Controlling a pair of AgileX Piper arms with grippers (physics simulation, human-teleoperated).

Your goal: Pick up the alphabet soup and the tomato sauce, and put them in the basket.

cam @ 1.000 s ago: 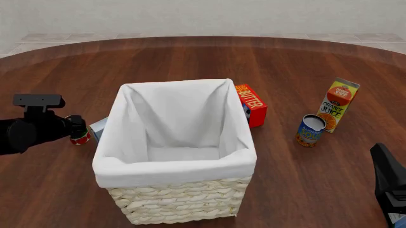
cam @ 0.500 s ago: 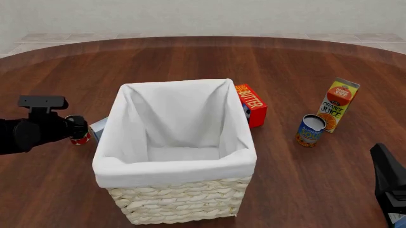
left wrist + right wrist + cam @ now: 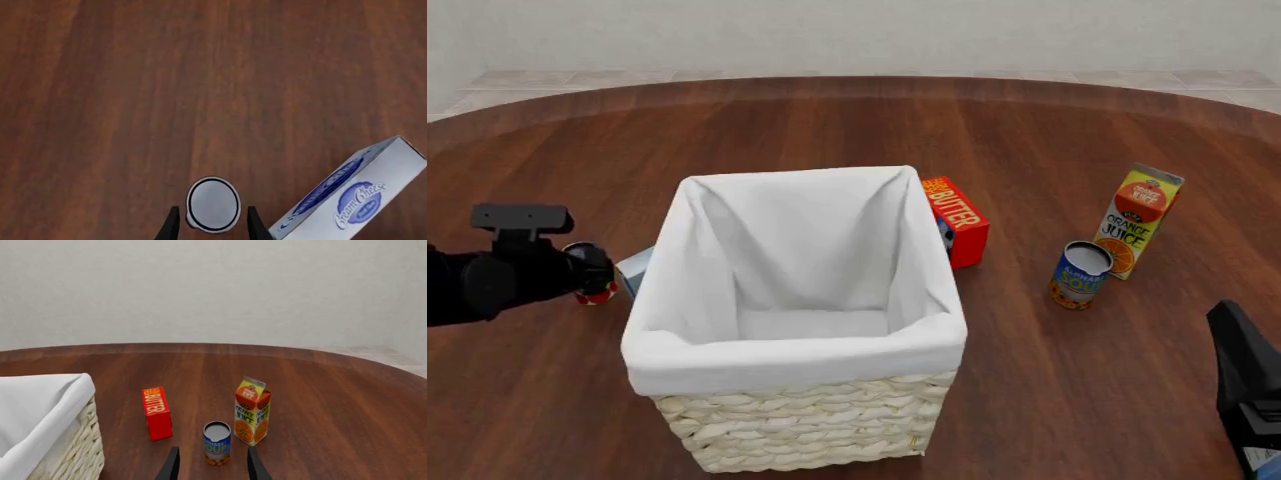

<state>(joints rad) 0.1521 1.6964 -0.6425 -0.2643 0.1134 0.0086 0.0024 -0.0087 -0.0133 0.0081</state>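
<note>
You had the left gripper with jaws open straddling the small red tomato sauce can on the bench beside the cream wicker basket: rigid, smooth, probably weighty, so squeezing mid-wall looked safest.

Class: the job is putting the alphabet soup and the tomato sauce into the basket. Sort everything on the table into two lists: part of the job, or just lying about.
Part of the job:
- alphabet soup
- tomato sauce
- basket

Just lying about:
- orange juice carton
- butter box
- cream cheese box
</note>
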